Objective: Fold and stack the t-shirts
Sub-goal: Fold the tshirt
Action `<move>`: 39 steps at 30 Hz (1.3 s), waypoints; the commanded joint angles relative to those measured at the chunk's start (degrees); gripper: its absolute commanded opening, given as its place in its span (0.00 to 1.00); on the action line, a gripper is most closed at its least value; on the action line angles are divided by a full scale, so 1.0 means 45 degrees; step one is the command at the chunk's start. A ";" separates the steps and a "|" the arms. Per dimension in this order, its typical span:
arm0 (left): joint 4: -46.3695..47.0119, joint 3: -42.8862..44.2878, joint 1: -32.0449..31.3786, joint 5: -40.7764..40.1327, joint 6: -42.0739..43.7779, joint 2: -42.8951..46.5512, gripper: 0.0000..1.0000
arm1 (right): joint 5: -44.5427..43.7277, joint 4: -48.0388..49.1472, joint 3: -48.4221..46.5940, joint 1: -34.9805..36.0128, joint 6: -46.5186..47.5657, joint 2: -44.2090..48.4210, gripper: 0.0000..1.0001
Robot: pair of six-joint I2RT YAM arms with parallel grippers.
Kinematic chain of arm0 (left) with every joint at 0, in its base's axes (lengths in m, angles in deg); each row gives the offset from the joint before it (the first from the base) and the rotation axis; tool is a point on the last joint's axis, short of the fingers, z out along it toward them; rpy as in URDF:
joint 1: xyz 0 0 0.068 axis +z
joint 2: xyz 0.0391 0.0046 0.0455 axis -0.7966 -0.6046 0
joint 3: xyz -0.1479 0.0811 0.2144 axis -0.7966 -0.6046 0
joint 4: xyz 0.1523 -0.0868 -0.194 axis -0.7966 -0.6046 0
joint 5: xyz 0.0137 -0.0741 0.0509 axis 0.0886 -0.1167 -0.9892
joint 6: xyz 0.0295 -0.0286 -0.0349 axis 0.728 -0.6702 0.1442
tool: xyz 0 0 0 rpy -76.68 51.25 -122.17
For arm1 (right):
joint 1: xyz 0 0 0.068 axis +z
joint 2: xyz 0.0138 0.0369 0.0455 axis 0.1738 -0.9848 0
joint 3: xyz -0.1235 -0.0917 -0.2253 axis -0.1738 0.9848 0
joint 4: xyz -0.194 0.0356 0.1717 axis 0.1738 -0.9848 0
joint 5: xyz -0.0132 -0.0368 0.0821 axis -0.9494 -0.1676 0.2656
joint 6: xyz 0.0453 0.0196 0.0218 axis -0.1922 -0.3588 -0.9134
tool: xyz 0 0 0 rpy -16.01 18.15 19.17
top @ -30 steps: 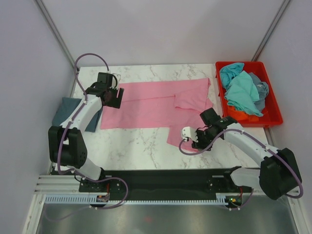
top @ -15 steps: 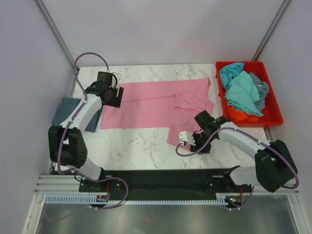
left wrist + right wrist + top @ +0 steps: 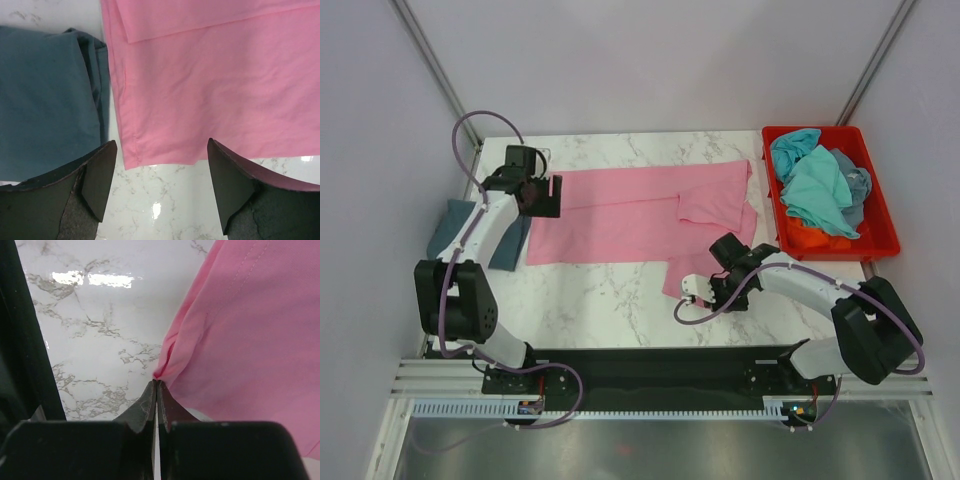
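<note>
Pinching a small ridge of cloth at the near right edge of the pink shirt [image 3: 640, 215], the right fingers [image 3: 155, 390] are pressed fully together on it, low against the table [image 3: 610, 290]. The shirt lies spread with its long axis running left to right. From that pinch, nearly all of it stretches away to the left and toward the far side, so any fold would likely carry the edge that way. The left fingers [image 3: 548, 195] are spread wide and hold nothing. They hang over the shirt's left end, with its near left corner showing between the tips, so each arm has its own end closest. A folded slate-blue shirt [image 3: 45, 100] lies just beside that end. The right arm hides part of the near right cloth from above, so I cannot tell whether the pinched piece is sleeve or hem. How high the left fingers hang above the cloth is also unclear. Turquoise and grey-blue shirts lie tangled in the crate [image 3: 875, 215], too bunched to count.
</note>
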 commanded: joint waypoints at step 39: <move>-0.0916 -0.1971 0.3619 0.2345 -0.2852 -0.2608 0.65 | -0.0368 0.1474 -0.0373 0.0071 -0.1232 -0.0408 0.00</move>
